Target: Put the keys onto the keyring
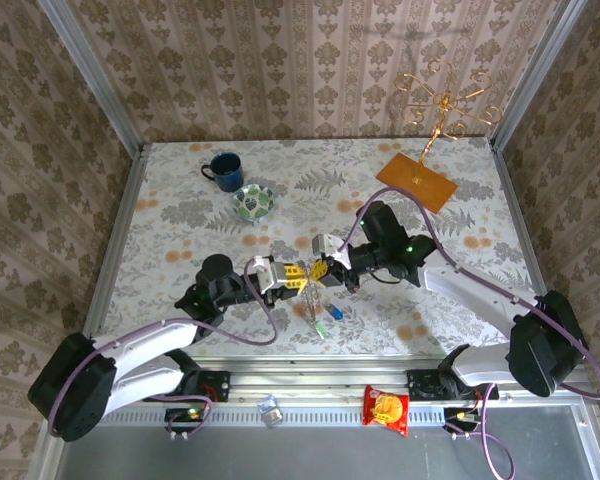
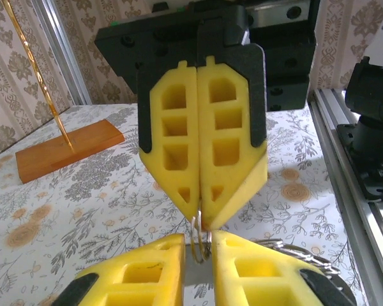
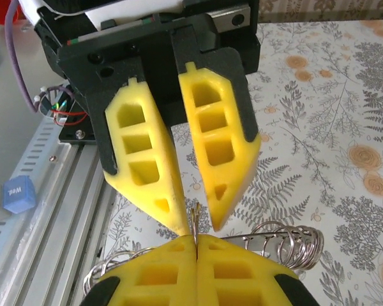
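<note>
floral-print bench, damask-papered walls on three sides. near rail: red snack packet. next, keys with green and blue tags, just nearside of the pincers; lying or hanging, cannot tell. mid-bench: right pincer pressed together on the thin keyring wire; left pincer tip to tip with it, fingers narrowly apart astride the same wire. step judged: ring being steadied for threading. next move likely calls for parting the wire, then feeding a key. beyond: patterned bowl, blue mug, gold wire stand on a wooden base.
</note>
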### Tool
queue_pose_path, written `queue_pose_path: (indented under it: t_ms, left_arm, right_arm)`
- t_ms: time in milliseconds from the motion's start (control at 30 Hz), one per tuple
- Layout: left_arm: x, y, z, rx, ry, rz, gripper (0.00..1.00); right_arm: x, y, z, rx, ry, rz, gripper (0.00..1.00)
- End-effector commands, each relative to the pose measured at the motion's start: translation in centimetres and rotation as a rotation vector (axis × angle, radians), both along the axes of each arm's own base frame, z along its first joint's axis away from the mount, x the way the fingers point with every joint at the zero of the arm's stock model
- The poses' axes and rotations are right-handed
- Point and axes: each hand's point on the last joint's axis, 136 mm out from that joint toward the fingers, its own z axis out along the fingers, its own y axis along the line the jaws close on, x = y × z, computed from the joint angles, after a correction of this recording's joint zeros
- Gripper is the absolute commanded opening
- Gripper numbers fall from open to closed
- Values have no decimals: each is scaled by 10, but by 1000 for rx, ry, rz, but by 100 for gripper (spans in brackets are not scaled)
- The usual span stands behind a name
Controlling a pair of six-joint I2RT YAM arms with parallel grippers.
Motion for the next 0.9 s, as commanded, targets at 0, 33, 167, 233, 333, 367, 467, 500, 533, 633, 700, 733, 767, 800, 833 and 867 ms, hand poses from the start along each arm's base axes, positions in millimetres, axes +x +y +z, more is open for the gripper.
queue_pose_path:
  t_ms: [0,33,167,233,333,367,467,500,533,633,700,733,767,800,833,867]
  left_arm:
    - [2,1,1,41,-20,5,14]
    - [2,1,0,47,-18,4,13]
    - [2,-1,0,57,-15,-9,14]
    - [3,-2,2,53,-19,-12,16]
    - [2,-3,3,53,-22,-17,16]
    - [2,-3,3,56,-22,-18,16]
    - [1,-4,3,59,-22,-27,11]
    - [1,-4,4,58,-24,-29,7]
    - [1,-4,4,59,-24,-30,2]
    - [0,-3,4,52,-28,-31,0]
    - [-2,-2,4,39,-26,-34,0]
    - [-2,-2,5,33,-25,-35,0]
    - [-3,-2,5,26,-23,-37,0]
    - [-4,-2,7,15,-25,-39,0]
    - [-4,-2,7,9,-25,-40,0]
    - [-4,-2,8,2,-26,-40,0]
  right_arm:
    - [-3,-1,6,-48,-43,26,0]
    - [-4,-1,6,-56,-47,31,0]
    - [-9,3,1,-117,-68,59,0]
    - [-11,5,-2,-163,-88,74,0]
    - [-11,6,-5,-210,-113,85,0]
    - [-14,5,-5,-228,-116,93,0]
    - [-16,7,-16,-297,-120,123,0]
    - [-16,7,-15,-303,-117,124,0]
    - [-17,8,-14,-295,-111,125,0]
    - [-11,7,-1,-182,-80,69,16]
    - [-6,4,12,-73,-64,31,30]
    - [-5,2,13,-40,-50,20,31]
    - [-2,0,13,-16,-40,8,31]
    - [-2,-1,11,-9,-33,4,32]
    - [-3,-1,8,-9,-26,4,32]
    - [-3,0,7,-7,-21,5,32]
